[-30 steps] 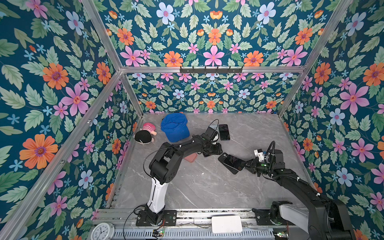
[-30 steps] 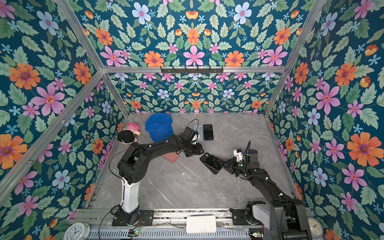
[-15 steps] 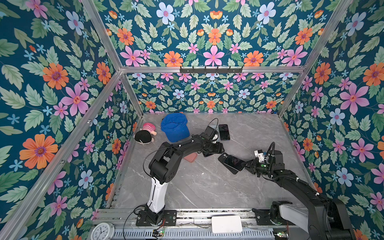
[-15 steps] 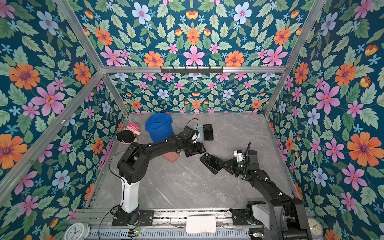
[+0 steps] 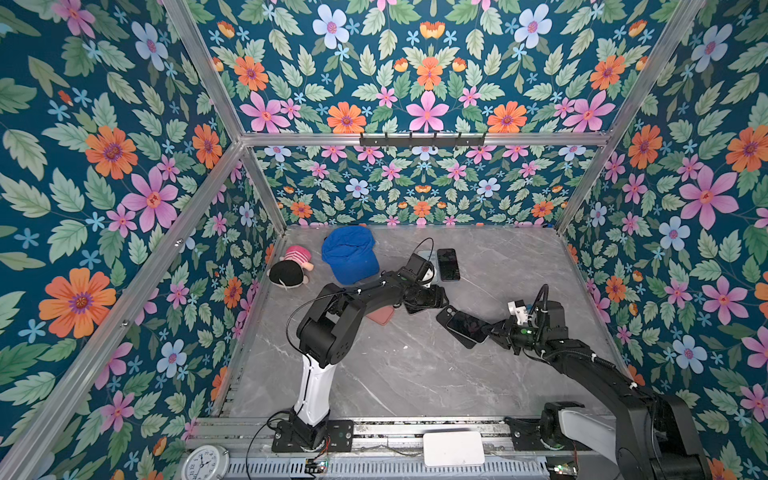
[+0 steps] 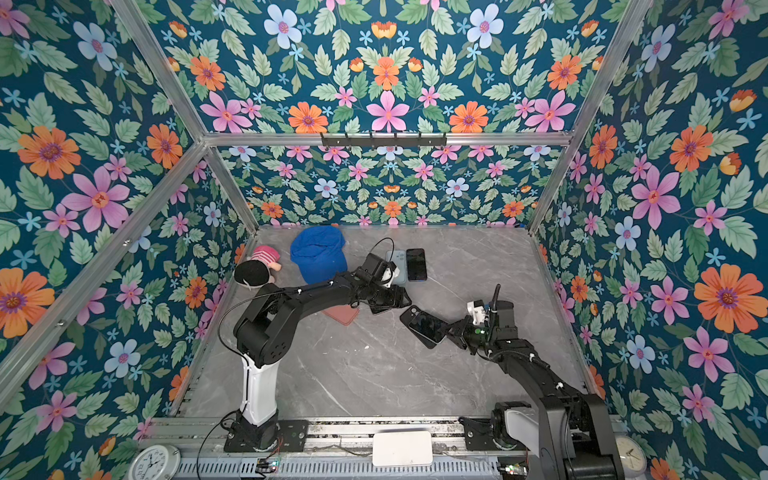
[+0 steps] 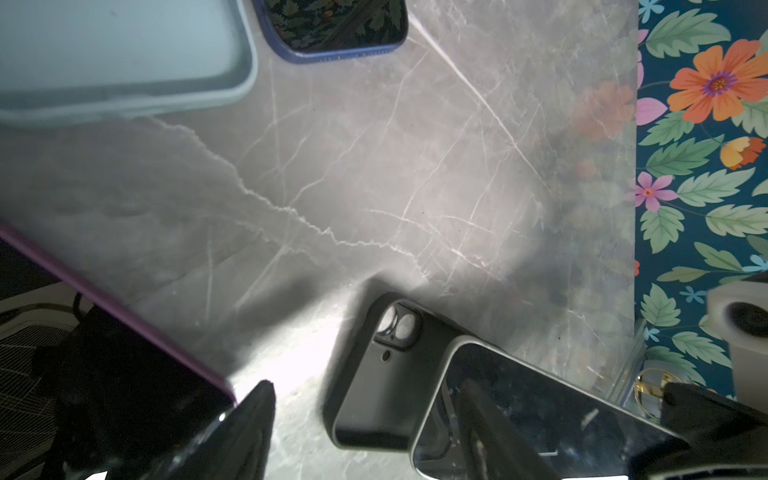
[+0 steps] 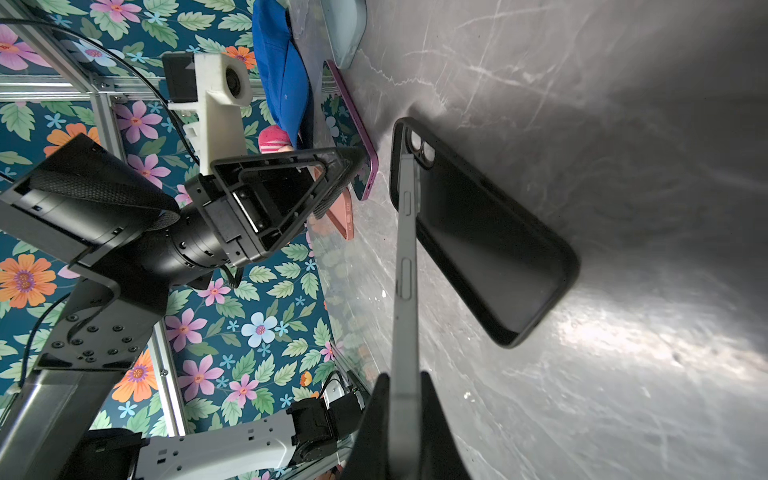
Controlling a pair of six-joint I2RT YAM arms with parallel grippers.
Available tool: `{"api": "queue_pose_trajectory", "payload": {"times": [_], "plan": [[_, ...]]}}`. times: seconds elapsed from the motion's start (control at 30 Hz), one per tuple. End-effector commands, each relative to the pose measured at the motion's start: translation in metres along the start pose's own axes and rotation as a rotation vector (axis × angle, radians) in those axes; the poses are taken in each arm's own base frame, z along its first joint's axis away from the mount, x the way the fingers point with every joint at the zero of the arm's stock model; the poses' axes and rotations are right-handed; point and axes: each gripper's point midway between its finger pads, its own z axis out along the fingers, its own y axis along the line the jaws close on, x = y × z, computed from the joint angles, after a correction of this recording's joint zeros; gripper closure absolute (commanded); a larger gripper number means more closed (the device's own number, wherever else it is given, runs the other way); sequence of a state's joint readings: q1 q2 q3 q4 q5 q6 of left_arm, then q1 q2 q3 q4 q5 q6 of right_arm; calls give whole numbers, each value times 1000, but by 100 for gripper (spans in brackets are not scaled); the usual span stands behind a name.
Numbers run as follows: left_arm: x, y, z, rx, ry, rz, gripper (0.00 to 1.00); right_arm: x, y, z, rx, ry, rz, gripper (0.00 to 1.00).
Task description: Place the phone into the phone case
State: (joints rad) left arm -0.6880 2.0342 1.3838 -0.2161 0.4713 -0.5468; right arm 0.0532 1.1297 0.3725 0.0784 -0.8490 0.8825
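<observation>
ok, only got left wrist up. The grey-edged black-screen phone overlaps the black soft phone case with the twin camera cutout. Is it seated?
Observer: No. The right wrist view shows the grey-edged black-screen phone edge-on and tilted over the black soft phone case. Its far end is down by the camera cutout and its other end is raised clear of the case. I can't tell whether it touches the rim.
Operator: What's gripping it, and where?
Observer: The right gripper is shut on the raised end, one finger on each flat face. The side buttons are left free.
</observation>
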Motion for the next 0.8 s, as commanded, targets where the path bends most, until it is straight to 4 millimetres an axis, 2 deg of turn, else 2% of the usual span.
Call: {"api": "queue_pose_trajectory", "payload": {"times": [0.0,0.77], "plan": [[-4,-7,-1,31,-12,8,29,-5,9,0,-35,-13,-47,100],[7,-9,11,88,23,-16,32,-6,5,8,-57,9,-48,100]]}}
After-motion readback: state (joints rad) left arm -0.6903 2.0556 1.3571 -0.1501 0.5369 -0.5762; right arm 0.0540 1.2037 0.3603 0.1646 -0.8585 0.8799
